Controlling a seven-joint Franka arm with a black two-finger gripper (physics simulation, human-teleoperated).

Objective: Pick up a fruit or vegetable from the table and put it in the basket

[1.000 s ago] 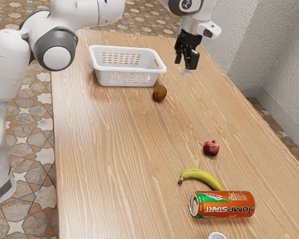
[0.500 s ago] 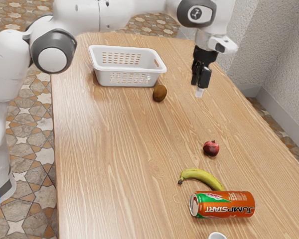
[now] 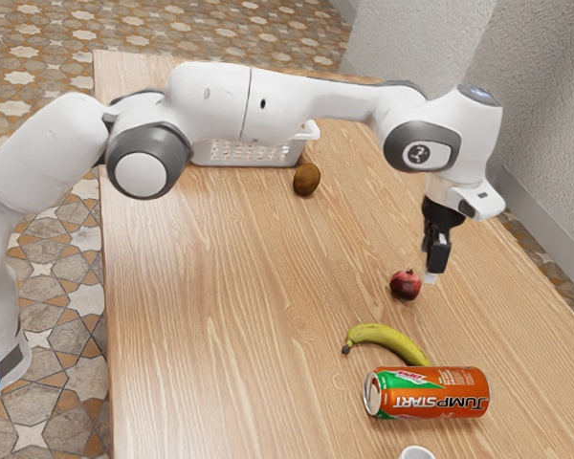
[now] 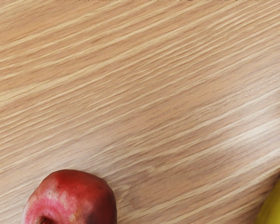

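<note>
Well, I had the gripper pointing down near the pomegranate, on its side toward the exterior view's right. I couldn't tell whether the fingers were spread or pressed together.

The pomegranate sat on the bare wood of the surface, outside the basket. I saw it in the wrist view too, with part of the yellow banana some way off from it. In the exterior view the banana lay between the pomegranate and an orange and green can, which was on its side; one banana end ran behind the can.

My arm crossed in front of the white basket and hid part of it. A brown fruit rested just beside the basket.
</note>
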